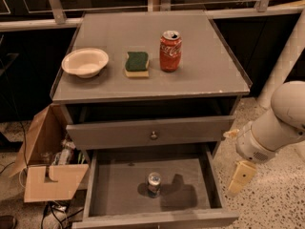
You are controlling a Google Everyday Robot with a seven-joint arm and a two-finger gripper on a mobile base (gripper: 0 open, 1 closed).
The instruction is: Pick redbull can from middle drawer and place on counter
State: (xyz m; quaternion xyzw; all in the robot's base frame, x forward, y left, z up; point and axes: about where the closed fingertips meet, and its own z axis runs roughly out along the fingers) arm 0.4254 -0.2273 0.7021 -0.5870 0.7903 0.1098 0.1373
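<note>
The redbull can (154, 183) stands upright on the floor of the pulled-out middle drawer (116, 194), near its centre, with its silver top showing. My gripper (236, 155) hangs to the right of the drawer, outside its right wall and above floor level. Its two cream fingers are apart and hold nothing. The counter (205, 75) is the grey cabinet top above the drawers.
On the counter stand a white bowl (85, 62), a green-and-yellow sponge (137, 63) and a red Coca-Cola can (170, 50). The drawer front with a round knob (153, 135) sticks out slightly above the open drawer. An open cardboard box (45, 161) sits on the floor at the left.
</note>
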